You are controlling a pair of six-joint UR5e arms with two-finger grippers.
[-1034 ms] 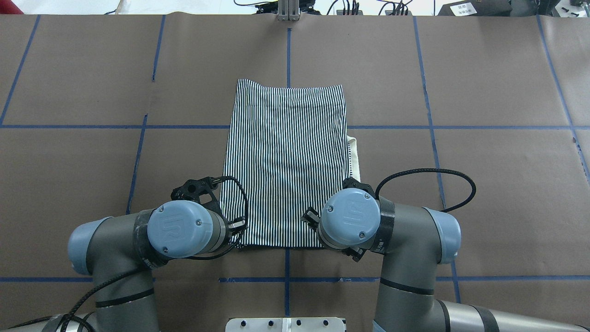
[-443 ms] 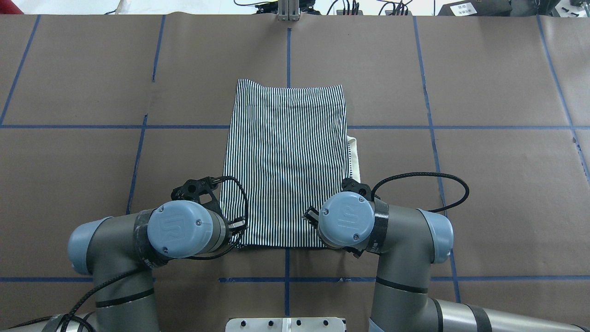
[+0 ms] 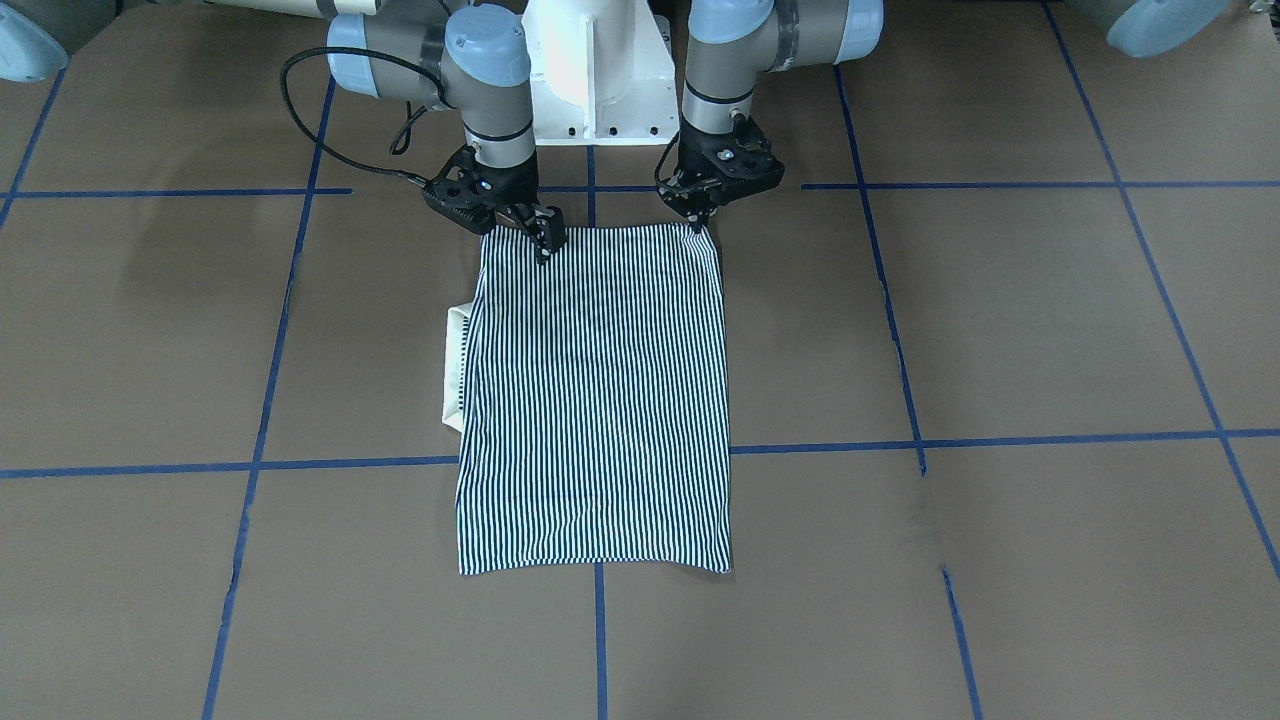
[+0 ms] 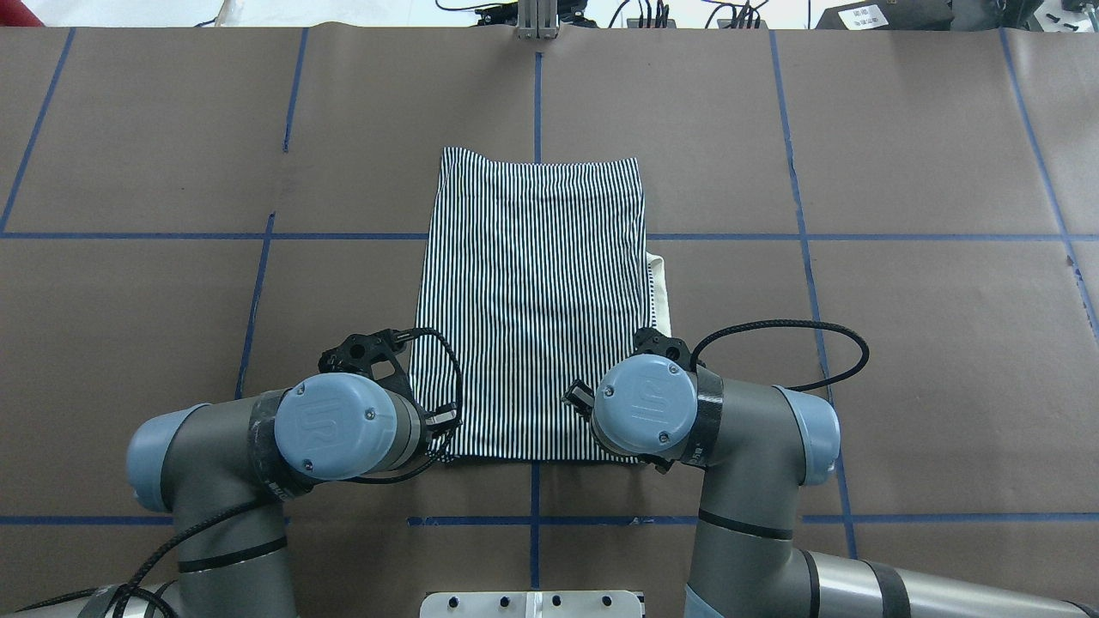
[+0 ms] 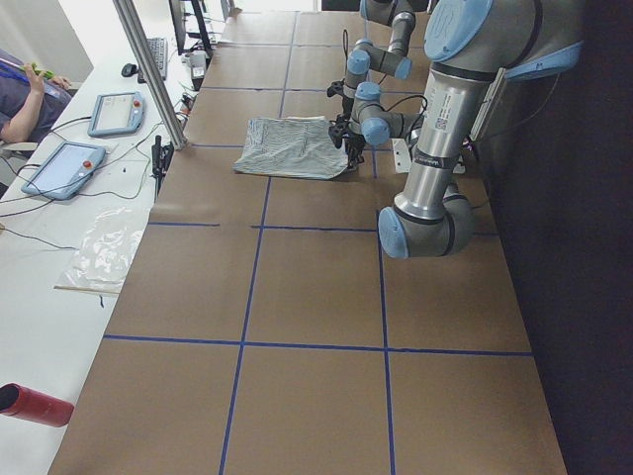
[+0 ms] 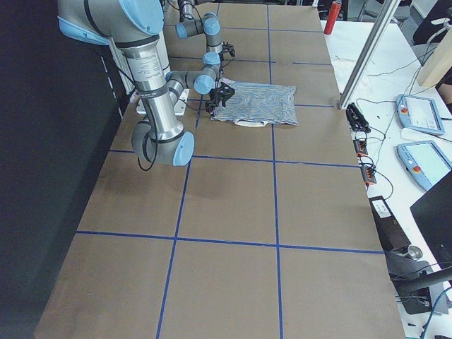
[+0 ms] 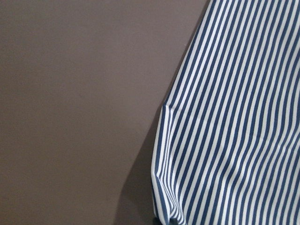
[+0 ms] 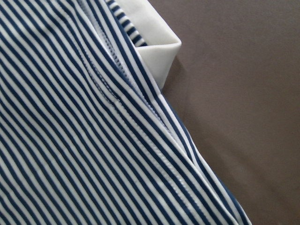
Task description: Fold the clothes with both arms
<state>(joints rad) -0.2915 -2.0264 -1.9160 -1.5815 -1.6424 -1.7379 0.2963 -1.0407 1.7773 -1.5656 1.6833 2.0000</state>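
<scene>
Right arm (image 4: 646, 405) has edged inward and its cable (image 4: 798, 326) loop has tightened; left arm (image 4: 343, 425) and shirt (image 4: 532, 300) sit as before. Left to right in the overhead view: left arm bent over the shirt's near left corner. Front view shows the left gripper (image 3: 697, 222) with fingers drawn together on that corner. The left wrist view shows the striped edge lifted off the table with shadow under it, so it reads as a pinch on the cloth. Shirt lies flat mid-table, already folded to 1 long narrow panel, stripes running away from the robot, near edge just ahead of a tape line (image 4: 481, 520). Collar (image 4: 658, 283) pokes out from under the right side edge. Right gripper (image 3: 543, 238) is down on the cloth slightly inside the near right corner; its fingers are still open. Step in hand, by my reading: taking both near corners for a lengthwise fold. Next move calls for a sure hold on the right, then an even lift by the 2 arms and a carry forward to the far edge, kept level so the panel does not skew. Room: bare table (image 4: 901, 343) on both sides and beyond the far edge. The loose collar may drag or splay.
</scene>
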